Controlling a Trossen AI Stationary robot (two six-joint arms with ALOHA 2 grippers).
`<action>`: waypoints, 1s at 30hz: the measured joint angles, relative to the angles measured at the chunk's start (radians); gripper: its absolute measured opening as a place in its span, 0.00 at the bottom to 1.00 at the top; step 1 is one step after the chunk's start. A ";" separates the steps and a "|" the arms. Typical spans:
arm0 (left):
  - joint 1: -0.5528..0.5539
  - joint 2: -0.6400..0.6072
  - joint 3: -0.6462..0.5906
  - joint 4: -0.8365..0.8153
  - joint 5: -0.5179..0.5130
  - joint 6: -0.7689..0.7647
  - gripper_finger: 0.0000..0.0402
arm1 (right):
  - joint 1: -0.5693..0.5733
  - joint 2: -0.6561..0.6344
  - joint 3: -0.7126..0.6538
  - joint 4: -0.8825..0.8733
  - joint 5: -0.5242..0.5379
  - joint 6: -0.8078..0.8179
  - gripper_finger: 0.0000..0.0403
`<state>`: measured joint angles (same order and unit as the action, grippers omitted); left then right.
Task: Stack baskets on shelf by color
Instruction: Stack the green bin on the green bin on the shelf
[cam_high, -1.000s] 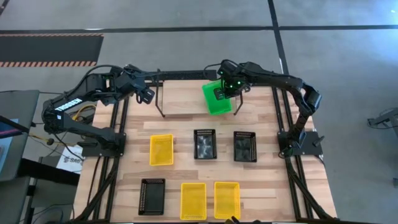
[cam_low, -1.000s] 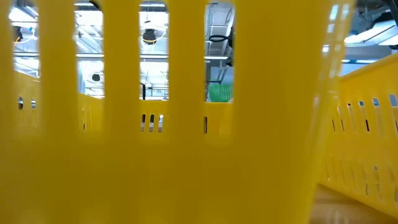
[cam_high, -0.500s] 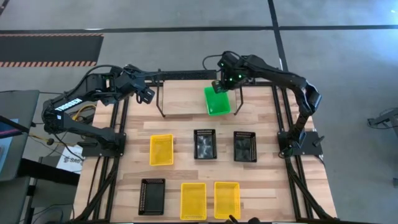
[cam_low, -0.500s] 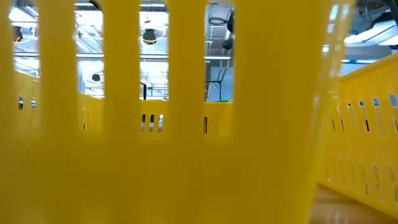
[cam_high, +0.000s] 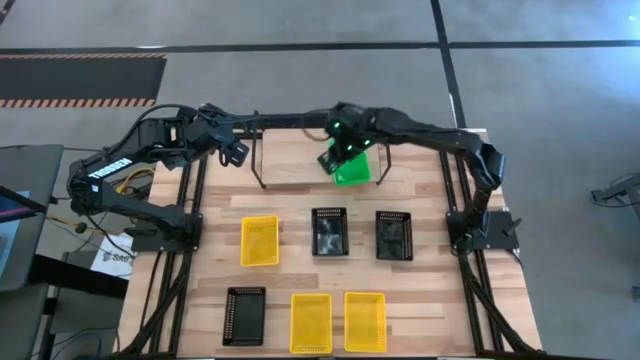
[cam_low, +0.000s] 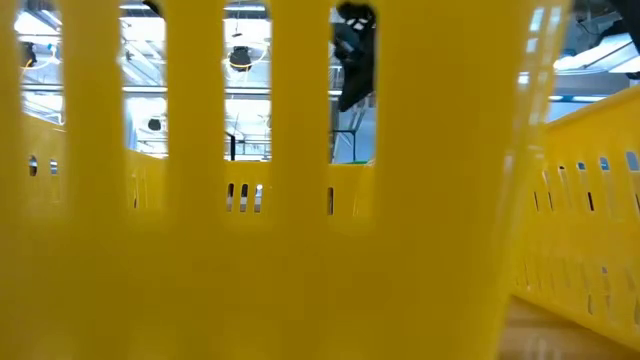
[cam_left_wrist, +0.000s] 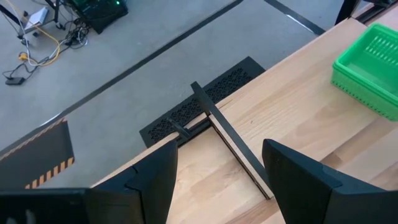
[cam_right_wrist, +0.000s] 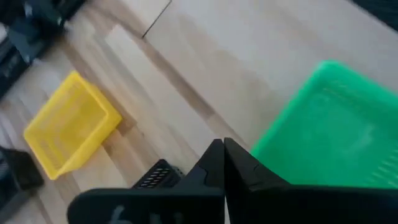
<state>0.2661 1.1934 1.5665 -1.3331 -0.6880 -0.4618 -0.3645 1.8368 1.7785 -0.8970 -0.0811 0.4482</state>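
Observation:
A green basket (cam_high: 355, 168) rests flat on its bottom at the right end of the shelf (cam_high: 258, 165), a low black wire rack at the table's far edge. It also shows in the left wrist view (cam_left_wrist: 368, 62) and the right wrist view (cam_right_wrist: 329, 134). My right gripper (cam_high: 335, 150) hangs shut just left of it and above, holding nothing. My left gripper (cam_left_wrist: 217, 180) waits open above the shelf's left end (cam_left_wrist: 231, 149). Three yellow and three black baskets lie on the table nearer the front.
In the middle row lie a yellow basket (cam_high: 260, 241) and two black ones (cam_high: 329, 231), (cam_high: 394, 235). The front row has a black one (cam_high: 244, 316) and two yellow ones (cam_high: 310, 322), (cam_high: 365, 320). A yellow basket wall (cam_low: 300, 250) fills the low view.
My right gripper brought the green basket, tilted, down onto the shelf's right end, where it now lies level. The gripper then let go, rose and swung toward the table's left, clear of the basket.

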 joint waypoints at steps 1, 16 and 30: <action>0.000 0.000 0.000 0.000 0.000 -0.004 0.56 | 0.013 0.016 0.002 0.015 0.000 -0.001 0.03; 0.000 0.000 0.000 0.000 0.011 -0.020 0.56 | -0.014 0.182 0.001 -0.005 0.000 -0.063 0.01; 0.000 0.000 0.000 -0.001 0.027 -0.037 0.56 | -0.143 0.178 0.001 -0.006 0.031 -0.185 0.00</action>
<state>0.2661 1.1934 1.5665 -1.3338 -0.6609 -0.4992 -0.5078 2.0151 1.7794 -0.9031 -0.0505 0.2634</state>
